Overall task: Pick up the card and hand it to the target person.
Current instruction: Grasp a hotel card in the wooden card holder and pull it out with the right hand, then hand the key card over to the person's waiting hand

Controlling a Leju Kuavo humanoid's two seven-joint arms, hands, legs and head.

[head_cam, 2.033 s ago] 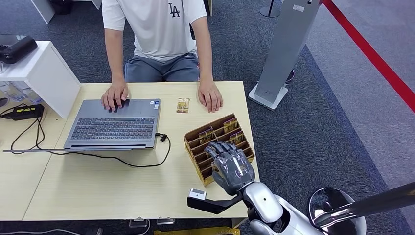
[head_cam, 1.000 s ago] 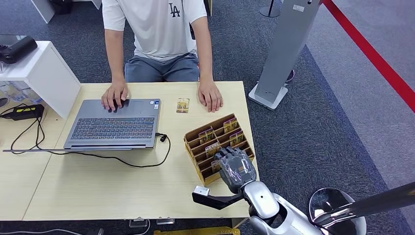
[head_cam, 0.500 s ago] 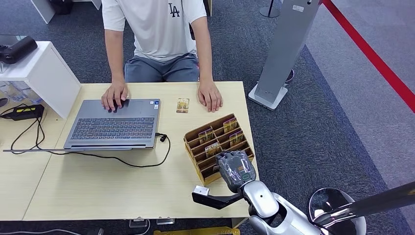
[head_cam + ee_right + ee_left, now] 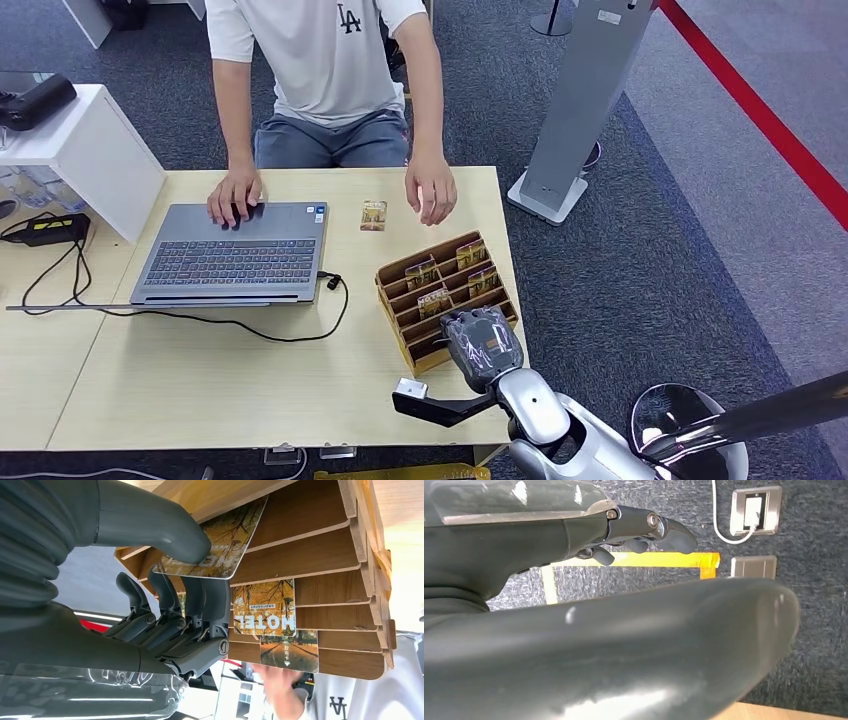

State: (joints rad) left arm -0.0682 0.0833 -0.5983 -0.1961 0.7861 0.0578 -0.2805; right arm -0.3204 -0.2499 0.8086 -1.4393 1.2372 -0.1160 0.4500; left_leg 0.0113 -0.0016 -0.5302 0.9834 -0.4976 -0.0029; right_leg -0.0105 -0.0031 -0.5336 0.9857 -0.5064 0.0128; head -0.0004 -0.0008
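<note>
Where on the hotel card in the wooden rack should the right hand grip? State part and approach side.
Grip the card's exposed edge that sticks out of the wooden rack, thumb on the printed face, fingers behind. Come from the rack's open front: the slats hide the card's far end, and the right hand is already there.

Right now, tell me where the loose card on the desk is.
In the head view, the loose card lies flat near the desk's far edge, between the laptop and the person's hand, beyond the wooden card rack.
</note>
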